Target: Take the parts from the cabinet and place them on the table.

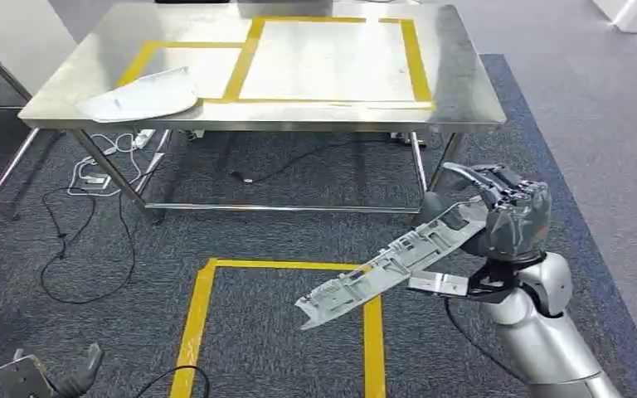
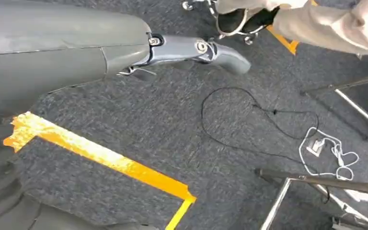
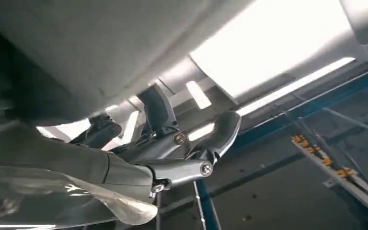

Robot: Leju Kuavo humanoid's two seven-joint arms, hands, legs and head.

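Right robot hand carried a long grey part in front of the steel bench.

Nearest, low on the left, the left robot hand (image 1: 46, 375) hung over the dark carpet (image 1: 265, 174) with its fingers (image 2: 220, 51) spread and nothing in them (its wrist view looked down on carpet, loose cables and yellow floor tape (image 1: 201, 307)). To the right, the right robot hand (image 1: 510, 217) was clenched around one end of a long ribbed grey plastic part (image 1: 390, 264), which slanted down and to the left above the taped floor square. Beyond stood the bench (image 1: 456, 99), marked with yellow tape rectangles, and a white curved part (image 1: 145, 94) lay at its near left edge, partly on the tape.
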